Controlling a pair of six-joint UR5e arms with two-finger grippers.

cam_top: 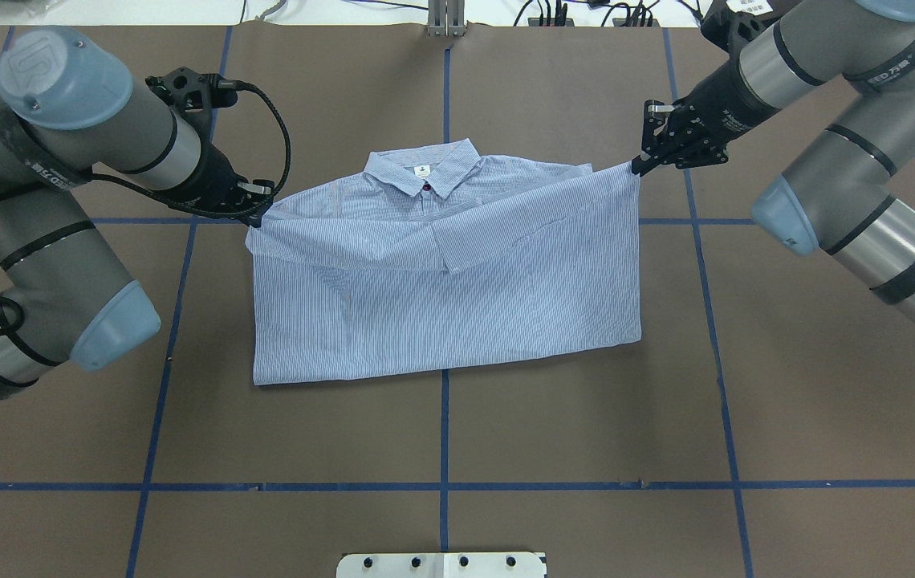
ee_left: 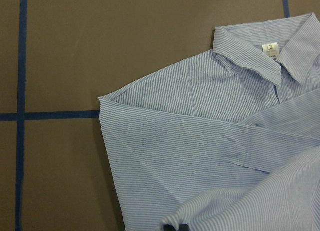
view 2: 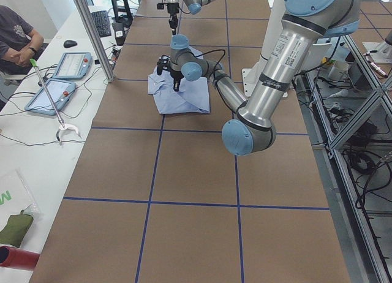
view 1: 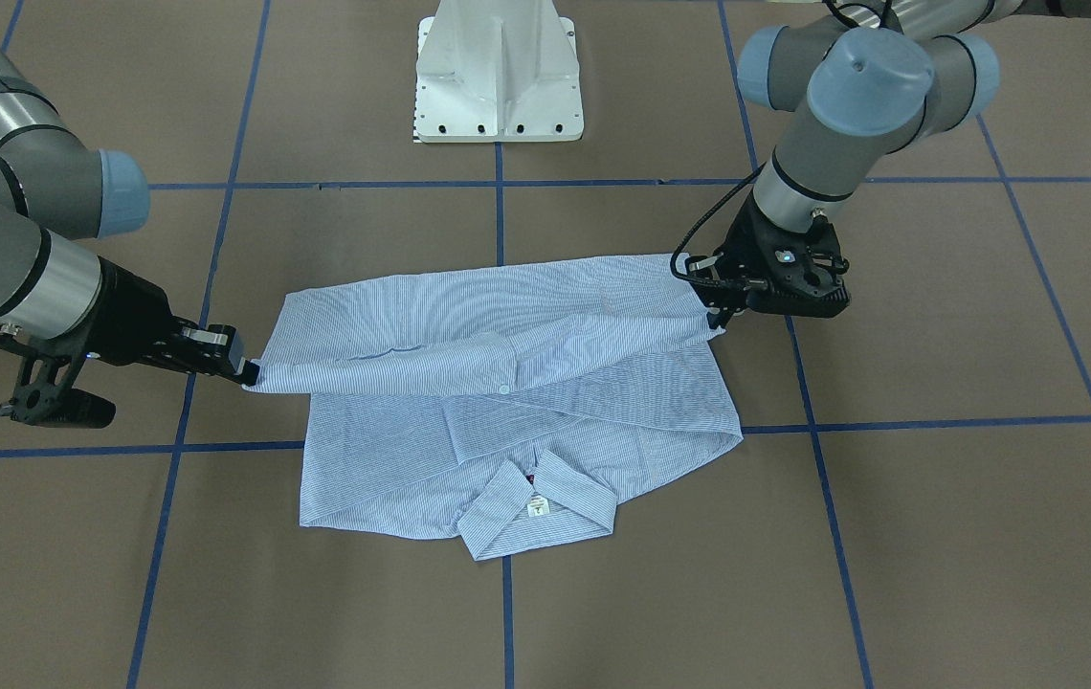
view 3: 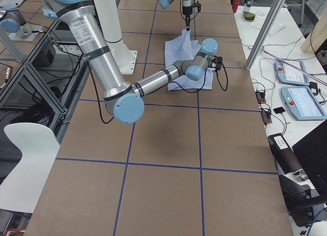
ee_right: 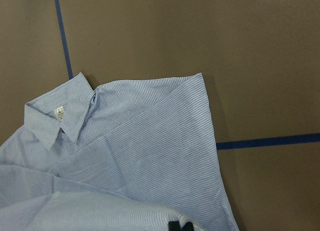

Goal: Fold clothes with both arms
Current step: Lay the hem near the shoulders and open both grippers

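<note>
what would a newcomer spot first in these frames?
The striped shirt lies mid-table, its hem half folded over toward the collar on the far side. The left gripper and right gripper each pinch one corner of that folded edge, holding it just short of the collar.

Robot lab: teach pendants, aluminium framing.

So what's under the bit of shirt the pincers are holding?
The top of the same striped shirt: its collar and white neck label peek out past the flap. The chest beneath is covered, so it can't be seen.
</note>
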